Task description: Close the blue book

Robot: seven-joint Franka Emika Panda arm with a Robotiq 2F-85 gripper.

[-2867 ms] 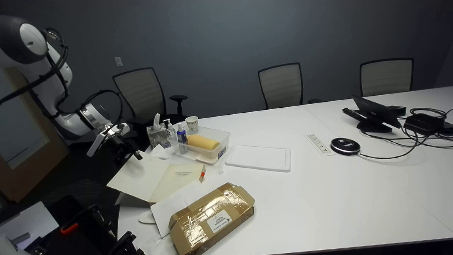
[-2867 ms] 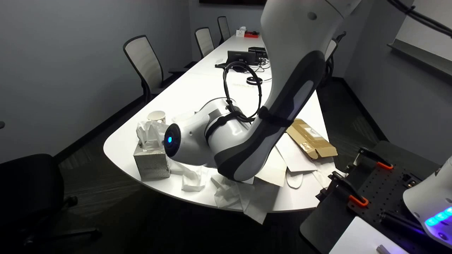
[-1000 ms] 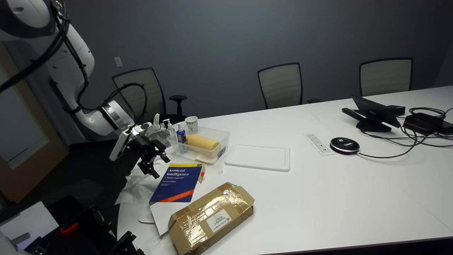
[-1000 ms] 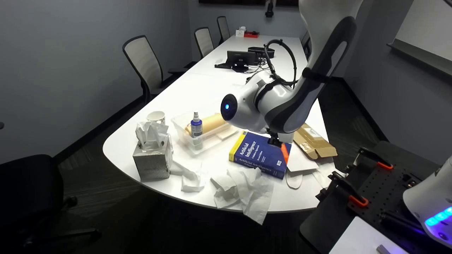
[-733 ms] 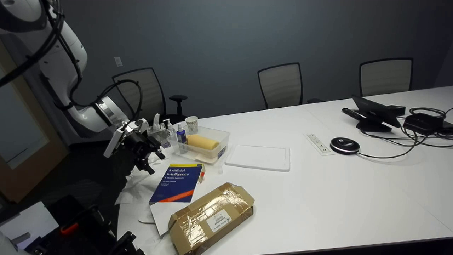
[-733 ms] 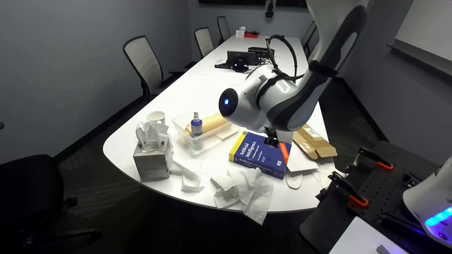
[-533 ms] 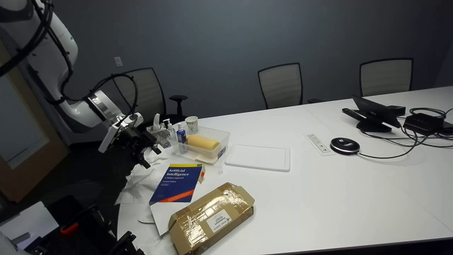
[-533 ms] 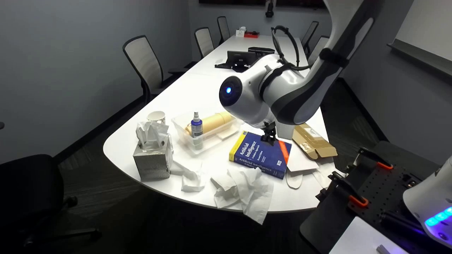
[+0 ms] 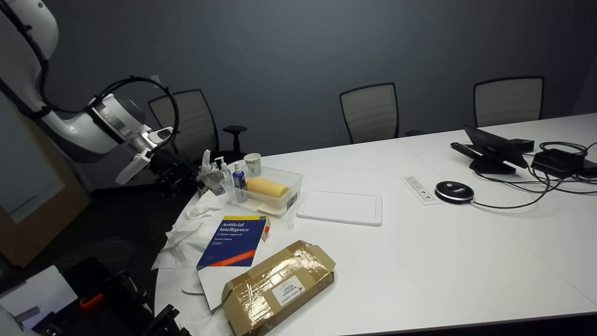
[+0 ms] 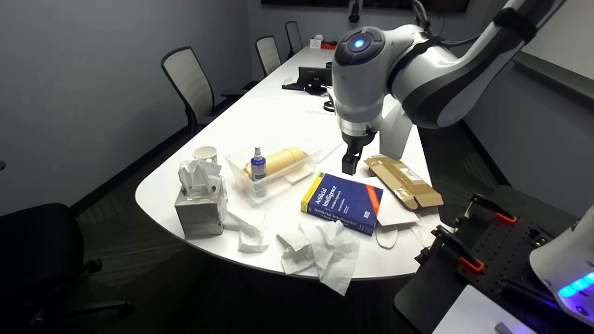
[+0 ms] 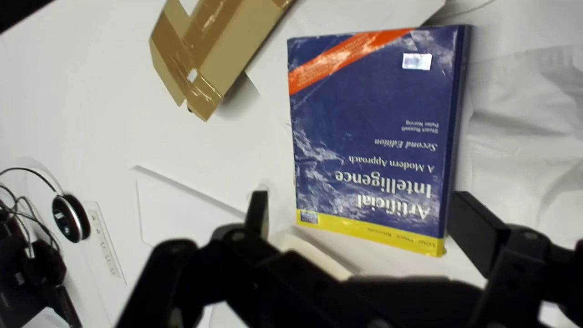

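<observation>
White tabletop (image 9: 443,261) spreads beneath our gripper (image 11: 362,216), whose jaws stand wide apart and grip nothing. Off to its side we see a clear plastic bin (image 9: 296,190) holding an upright blue spray bottle (image 10: 258,168) and a yellow cylinder (image 10: 278,160) on its side; over there too, a silver tissue box (image 10: 202,218) has white tissue (image 10: 199,172) poking out. Below the gripper and clear of it, our blue Artificial Intelligence book (image 11: 355,114) lies closed, front cover up. Its long axis runs outward from the gripper, roughly square to the jaws' spread, yellow-banded head nearest, orange-striped foot farthest.
</observation>
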